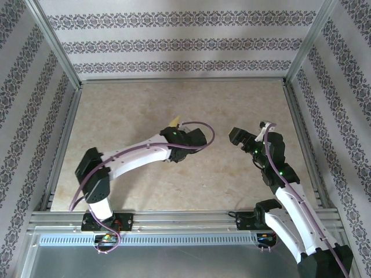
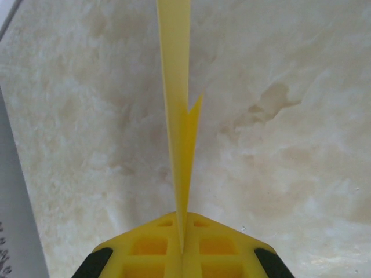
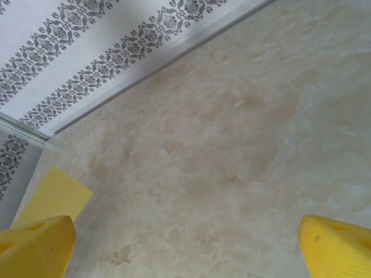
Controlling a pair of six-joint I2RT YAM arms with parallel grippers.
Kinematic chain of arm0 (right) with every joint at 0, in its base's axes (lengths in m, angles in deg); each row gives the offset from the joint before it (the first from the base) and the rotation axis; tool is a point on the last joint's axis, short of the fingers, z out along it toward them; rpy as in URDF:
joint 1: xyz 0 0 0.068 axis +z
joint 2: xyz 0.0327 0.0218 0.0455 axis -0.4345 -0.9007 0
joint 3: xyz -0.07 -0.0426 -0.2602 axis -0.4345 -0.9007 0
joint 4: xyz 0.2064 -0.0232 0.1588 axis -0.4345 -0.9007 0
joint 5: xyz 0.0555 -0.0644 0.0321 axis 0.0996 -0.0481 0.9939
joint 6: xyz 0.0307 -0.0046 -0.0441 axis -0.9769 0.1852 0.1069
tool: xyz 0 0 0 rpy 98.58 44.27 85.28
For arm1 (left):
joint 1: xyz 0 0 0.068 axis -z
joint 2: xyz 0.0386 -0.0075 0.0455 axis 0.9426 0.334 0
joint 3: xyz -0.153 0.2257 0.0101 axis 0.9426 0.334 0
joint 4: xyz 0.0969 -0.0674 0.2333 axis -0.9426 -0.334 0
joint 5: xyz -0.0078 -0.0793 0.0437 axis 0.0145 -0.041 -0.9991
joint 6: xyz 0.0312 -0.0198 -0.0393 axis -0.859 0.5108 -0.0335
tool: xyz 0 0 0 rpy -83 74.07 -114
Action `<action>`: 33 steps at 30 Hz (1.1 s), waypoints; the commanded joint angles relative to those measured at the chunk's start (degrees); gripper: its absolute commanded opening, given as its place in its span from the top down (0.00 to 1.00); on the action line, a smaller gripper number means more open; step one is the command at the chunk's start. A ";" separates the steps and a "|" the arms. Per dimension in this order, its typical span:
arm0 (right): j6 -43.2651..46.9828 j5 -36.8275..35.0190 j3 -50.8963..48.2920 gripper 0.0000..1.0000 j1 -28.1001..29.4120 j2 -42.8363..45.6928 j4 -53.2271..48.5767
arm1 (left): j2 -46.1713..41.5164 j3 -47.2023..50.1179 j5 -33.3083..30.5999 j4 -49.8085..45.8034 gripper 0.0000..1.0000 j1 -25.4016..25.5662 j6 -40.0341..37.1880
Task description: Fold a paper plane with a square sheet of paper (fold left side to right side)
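Above the table [image 1: 145,104], the left tool [image 2: 182,234] clamps one folded yellow paper [image 2: 175,104]; the right tool [image 3: 186,246] gapes.

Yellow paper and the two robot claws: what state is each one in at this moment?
Thin bright yellow sheet of paper: folded into layers, clamped, seen edge-on from the left wrist.
Left gripper: shut on that paper.
Right gripper: wide open, holding nothing.
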 commanded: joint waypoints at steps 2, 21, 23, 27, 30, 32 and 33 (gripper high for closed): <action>-0.80 0.95 -1.08 0.02 -0.86 1.09 -0.13 | 5.38 -1.46 1.41 -5.25 1.00 2.18 7.57; -1.41 3.51 -1.79 0.02 -1.56 0.27 0.50 | 13.96 -1.79 28.74 10.12 0.88 1.78 9.15; -1.33 4.03 -1.64 0.02 -1.56 -0.21 0.36 | 13.49 -1.49 30.59 11.54 0.82 1.34 9.15; -1.25 5.48 -1.14 0.02 -1.69 -1.77 0.31 | 11.80 -0.31 33.97 14.76 0.70 0.49 9.24; -1.24 6.89 -0.72 0.02 -1.73 -3.16 0.31 | 9.88 1.22 37.07 17.85 0.61 -0.28 9.31; -1.24 7.86 -0.39 0.02 -1.74 -4.18 0.12 | 8.20 2.76 39.48 20.53 0.54 -1.06 9.93; -1.20 8.40 -0.13 0.02 -1.79 -4.80 -0.22 | 7.06 3.80 41.12 22.54 0.50 -1.59 10.27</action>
